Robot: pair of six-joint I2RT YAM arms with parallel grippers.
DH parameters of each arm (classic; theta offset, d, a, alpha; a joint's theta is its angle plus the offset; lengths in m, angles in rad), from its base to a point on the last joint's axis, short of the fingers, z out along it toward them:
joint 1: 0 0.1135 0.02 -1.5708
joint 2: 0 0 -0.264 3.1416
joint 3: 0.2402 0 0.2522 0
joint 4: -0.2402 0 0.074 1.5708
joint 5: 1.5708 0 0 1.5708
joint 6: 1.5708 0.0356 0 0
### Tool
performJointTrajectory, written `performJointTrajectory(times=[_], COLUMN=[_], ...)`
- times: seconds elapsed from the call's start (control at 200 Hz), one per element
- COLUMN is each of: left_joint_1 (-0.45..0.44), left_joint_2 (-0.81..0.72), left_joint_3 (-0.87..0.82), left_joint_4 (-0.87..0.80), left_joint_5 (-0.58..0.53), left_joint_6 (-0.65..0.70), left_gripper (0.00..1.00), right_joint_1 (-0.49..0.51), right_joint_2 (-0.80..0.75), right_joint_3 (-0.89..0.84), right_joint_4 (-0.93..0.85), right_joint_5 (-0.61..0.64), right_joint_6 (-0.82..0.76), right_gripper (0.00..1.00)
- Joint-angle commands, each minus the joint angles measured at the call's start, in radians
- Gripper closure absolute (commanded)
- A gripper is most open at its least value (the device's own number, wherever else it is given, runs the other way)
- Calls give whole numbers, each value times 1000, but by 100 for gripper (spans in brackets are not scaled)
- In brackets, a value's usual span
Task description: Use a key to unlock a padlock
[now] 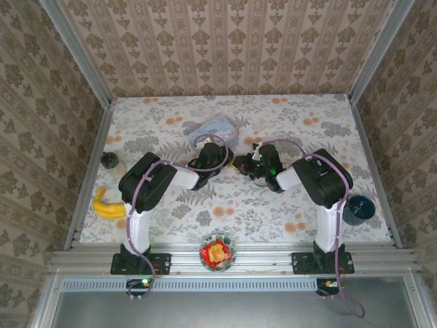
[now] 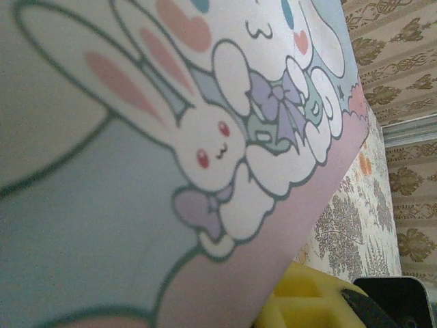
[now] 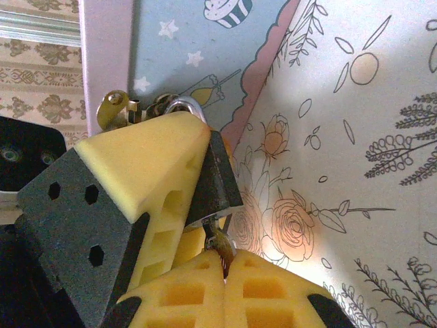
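Up against the pale blue tin (image 3: 184,41), the little black padlock (image 3: 217,179) sits by the latch. Right claw (image 3: 225,273) is pinched tight on the key (image 3: 220,244), just under the lock. Left claw (image 1: 220,154) has a yellow pad (image 3: 147,160) against the padlock, can't tell if it's actually clamping.
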Motion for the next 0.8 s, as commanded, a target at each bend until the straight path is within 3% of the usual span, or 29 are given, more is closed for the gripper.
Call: performJointTrajectory(times=[0.0,0.2,0.32,0.69,0.795], left_joint_1=[-25,-58,-98,-162,-162], left_joint_2=[-14,-34,-71,-135,-113], left_joint_3=[-29,-78,-105,-192,-214], left_joint_4=[-8,19,13,19,58], left_joint_5=[53,101,128,142,146], left_joint_6=[37,33,31,-43,-94], left_gripper=[100,100,100,100,100], right_joint_1=[5,5,9,77,86], right_joint_2=[-5,-68,-146,-445,-515], right_joint_3=[20,-46,-99,-190,-221], right_joint_4=[57,81,40,-420,-497], right_joint_5=[35,41,54,206,246], right_joint_6=[2,16,-7,-198,-241], right_gripper=[100,99,94,61,58])
